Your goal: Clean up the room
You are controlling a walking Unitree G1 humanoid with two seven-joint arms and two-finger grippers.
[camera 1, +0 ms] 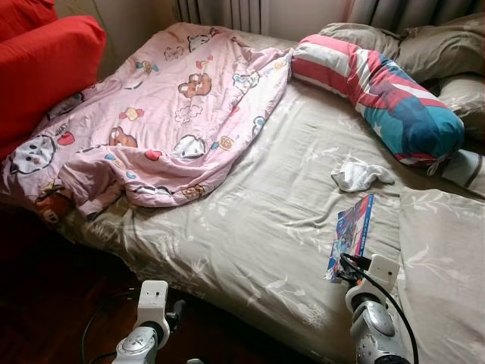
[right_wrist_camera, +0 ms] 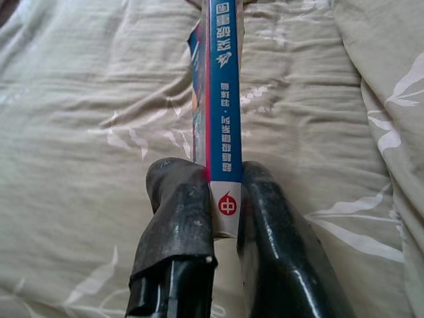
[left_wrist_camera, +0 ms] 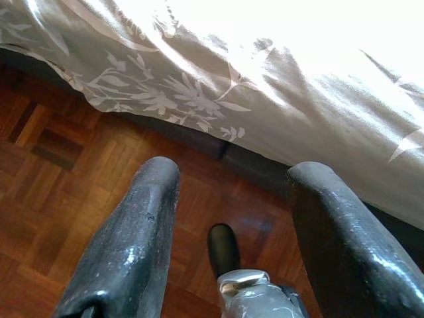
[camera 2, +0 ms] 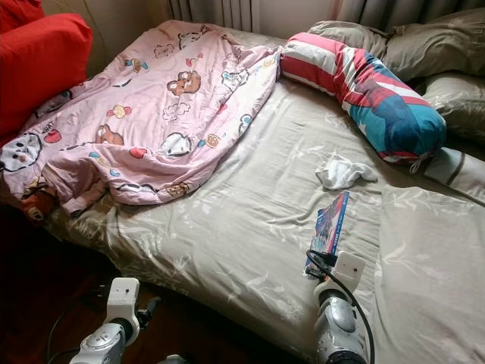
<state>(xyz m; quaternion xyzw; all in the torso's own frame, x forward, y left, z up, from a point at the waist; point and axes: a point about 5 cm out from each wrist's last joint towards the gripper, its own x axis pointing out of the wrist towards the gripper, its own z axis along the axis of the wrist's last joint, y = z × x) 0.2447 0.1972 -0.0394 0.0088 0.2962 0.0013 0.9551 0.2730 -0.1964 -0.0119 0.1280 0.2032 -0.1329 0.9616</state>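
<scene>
Beige sheets covered the bed (camera 1: 250, 205), where from the head view a book (camera 1: 351, 231) stood on edge near a white sock (camera 1: 358, 174). At the right wrist, the right gripper (right_wrist_camera: 224, 199) pinched only the book's spine end; it could have swung or slipped. The left gripper (left_wrist_camera: 232, 199) hung spread above the floor (left_wrist_camera: 59, 172).

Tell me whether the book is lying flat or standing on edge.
On edge. The right gripper is shut on the book at one end of its spine, which faces up, with its covers upright above the bedsheet.
</scene>
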